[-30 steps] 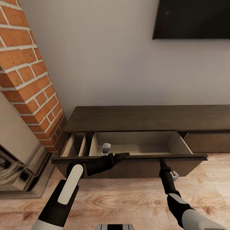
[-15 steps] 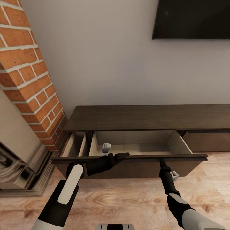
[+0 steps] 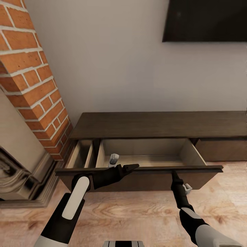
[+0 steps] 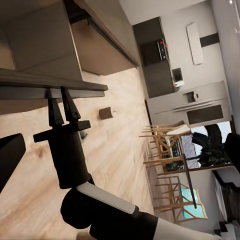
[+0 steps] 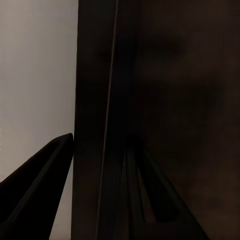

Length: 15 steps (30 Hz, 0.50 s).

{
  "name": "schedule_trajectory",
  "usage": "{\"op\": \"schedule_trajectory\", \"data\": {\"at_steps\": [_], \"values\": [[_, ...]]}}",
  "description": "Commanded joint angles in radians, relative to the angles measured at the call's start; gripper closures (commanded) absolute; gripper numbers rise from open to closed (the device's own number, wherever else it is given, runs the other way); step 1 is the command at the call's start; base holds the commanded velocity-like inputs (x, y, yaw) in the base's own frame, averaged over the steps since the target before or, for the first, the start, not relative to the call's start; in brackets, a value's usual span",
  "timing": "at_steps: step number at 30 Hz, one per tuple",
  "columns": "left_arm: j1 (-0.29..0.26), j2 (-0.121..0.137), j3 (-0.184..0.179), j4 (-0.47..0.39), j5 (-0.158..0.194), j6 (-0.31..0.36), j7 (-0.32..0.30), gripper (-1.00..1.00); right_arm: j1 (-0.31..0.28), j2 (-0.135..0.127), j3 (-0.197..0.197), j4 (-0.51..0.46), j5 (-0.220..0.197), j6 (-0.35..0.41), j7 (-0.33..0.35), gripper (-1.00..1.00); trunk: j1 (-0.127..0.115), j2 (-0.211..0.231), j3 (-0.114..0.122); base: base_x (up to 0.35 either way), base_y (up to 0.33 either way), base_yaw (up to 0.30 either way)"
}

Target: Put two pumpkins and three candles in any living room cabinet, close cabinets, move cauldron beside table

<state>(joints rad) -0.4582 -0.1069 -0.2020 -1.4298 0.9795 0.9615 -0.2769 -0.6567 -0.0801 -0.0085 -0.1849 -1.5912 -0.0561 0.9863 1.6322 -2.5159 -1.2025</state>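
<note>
The cabinet (image 3: 157,125) stands against the wall with one wide drawer pulled out, its pale inside (image 3: 147,151) bare where I can see it. My right gripper (image 3: 174,173) reaches up to the dark drawer front (image 3: 144,170) and is shut on its top edge, one finger (image 5: 35,195) inside and one outside. In the left wrist view the right gripper (image 4: 58,91) pinches that front (image 4: 30,82). My left gripper (image 3: 132,167) hovers open just above the drawer front's rim. A small squat cylinder (image 4: 105,113), probably a candle, lies on the floor. The pumpkins, cauldron and table are out of view.
A brick chimney (image 3: 27,85) with a stone fireplace surround (image 3: 20,178) flanks the cabinet's left end. A dark TV (image 3: 206,20) hangs above. A narrower open compartment (image 3: 81,154) sits left of the drawer. Wooden chairs (image 4: 165,145) and kitchen units (image 4: 160,55) lie far off.
The head view has shifted very slightly. Both arms and the open drawer stand as before.
</note>
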Motion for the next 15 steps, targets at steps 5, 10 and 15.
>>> {"op": "schedule_trajectory", "data": {"at_steps": [5,10,15], "values": [[-0.001,0.000,0.001,0.000,-0.006,0.003,-0.007,-1.00,0.000,0.000,0.017,-0.001,0.007,-0.007,0.005,1.00,-0.001,0.000,-0.001,-0.053,0.000,0.000],[-0.001,0.000,0.001,0.000,-0.007,0.003,-0.007,-1.00,0.000,0.000,0.017,-0.001,0.007,-0.007,0.005,1.00,-0.001,0.000,-0.001,-0.006,0.000,0.000],[-0.001,0.000,0.001,0.000,-0.007,0.003,-0.006,-1.00,0.000,0.000,0.017,-0.001,0.007,-0.007,0.005,1.00,-0.001,0.000,-0.001,-0.001,0.000,0.000]]}}
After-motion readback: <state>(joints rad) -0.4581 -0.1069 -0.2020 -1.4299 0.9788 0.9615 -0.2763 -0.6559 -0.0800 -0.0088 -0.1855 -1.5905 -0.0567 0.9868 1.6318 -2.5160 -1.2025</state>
